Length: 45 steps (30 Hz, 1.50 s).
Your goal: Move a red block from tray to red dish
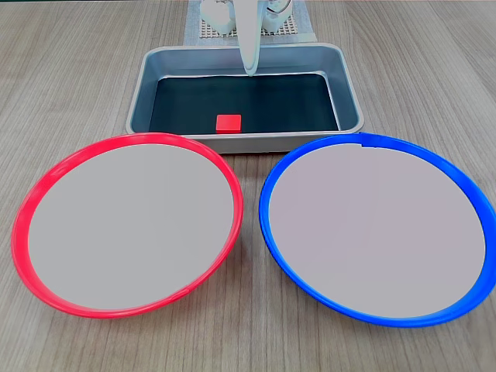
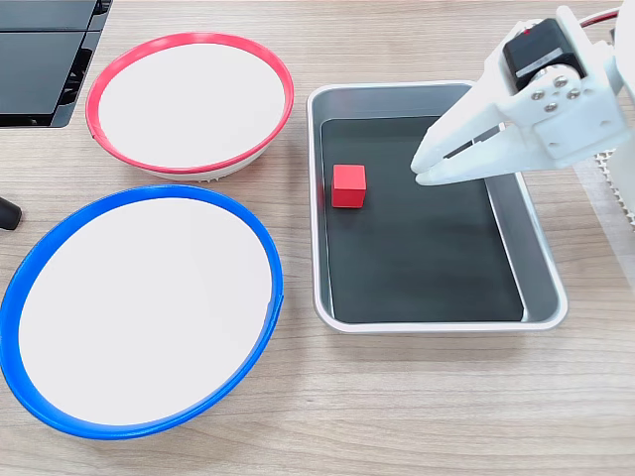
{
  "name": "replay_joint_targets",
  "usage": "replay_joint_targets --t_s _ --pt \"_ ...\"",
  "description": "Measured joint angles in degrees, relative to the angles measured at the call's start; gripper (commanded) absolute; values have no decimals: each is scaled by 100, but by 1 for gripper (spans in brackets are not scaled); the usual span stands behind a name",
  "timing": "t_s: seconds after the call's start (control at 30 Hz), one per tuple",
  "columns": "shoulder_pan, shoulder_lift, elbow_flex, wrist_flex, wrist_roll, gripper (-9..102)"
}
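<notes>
Arm pose: white plastic arm enters a fixed view from the upper right, its black motor housing at the top, and slopes down and left over the tray; in the other fixed view it shows as a narrow white taper hanging from top centre
Gripper: white two-finger gripper point(image 2: 425, 171) point(image 1: 250, 72) held above the right half of the tray, tips pointing left; the fingers lie nearly together with a thin dark gap between them, pinching nothing
Red block: small bright red cube point(image 2: 348, 185) point(image 1: 229, 122) resting on the tray's black bottom, near the tray's left wall in the view from above, near the front wall at frame centre in the other view; well apart from the fingertips
Tray: rectangular grey metal pan with rounded corners and dark bottom point(image 2: 542, 260) point(image 1: 145, 85), centre right of one view, upper centre of the other
Red dish: large round shallow dish, bright red rim, pale centre point(image 2: 189, 40) point(image 1: 35, 198), upper left of one view, lower left of the other, just beside the tray
Blue dish: same-sized round dish with blue rim point(image 2: 260, 238) point(image 1: 271, 225), close beside the red dish
Surroundings: pale wood-grain table point(image 2: 417, 407) point(image 1: 70, 70); black flat object point(image 2: 40, 59) at upper left edge
Obstructions: raised tray wall stands between block and red dish
</notes>
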Motion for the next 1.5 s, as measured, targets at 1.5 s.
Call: replay_joint_targets --t_s 1.5 --pt "668 -9193 -7770 2804 -15565 21"
